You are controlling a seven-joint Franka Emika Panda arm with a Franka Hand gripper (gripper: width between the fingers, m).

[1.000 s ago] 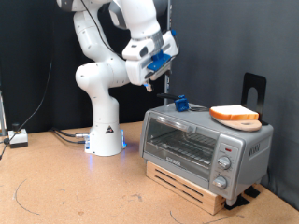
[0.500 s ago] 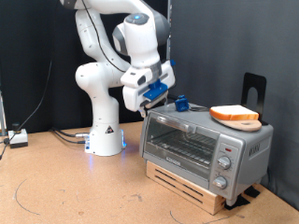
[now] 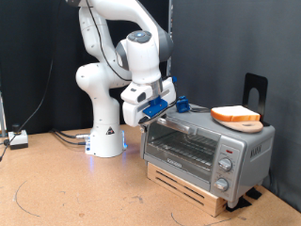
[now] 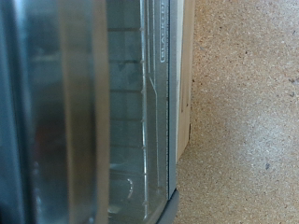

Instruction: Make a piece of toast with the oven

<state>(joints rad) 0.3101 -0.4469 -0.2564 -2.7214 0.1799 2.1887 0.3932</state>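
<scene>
The silver-grey toaster oven (image 3: pixel 209 149) stands on a wooden base at the exterior view's right, its glass door closed and knobs on its right panel. The piece of toast (image 3: pixel 235 116) lies on a round tan board on the oven's top, at its right end. My gripper (image 3: pixel 148 115) hangs right at the oven's upper left front corner, by the top edge of the door. Its fingers do not show clearly. The left part of the wrist view is filled with the oven's glass door (image 4: pixel 112 112) and wire rack, seen very close, and the right part shows the wooden base and the table top, with no fingers in it.
A small blue object (image 3: pixel 183 104) sits on the oven's top left. A black stand (image 3: pixel 256 89) rises behind the oven. The arm's white base (image 3: pixel 105 141) stands to the exterior view's left of the oven. Cables and a small box (image 3: pixel 19 139) lie at far left.
My gripper has come down and slightly to the exterior view's left, from above the oven to the top left corner of its door. The toast and oven have not moved.
</scene>
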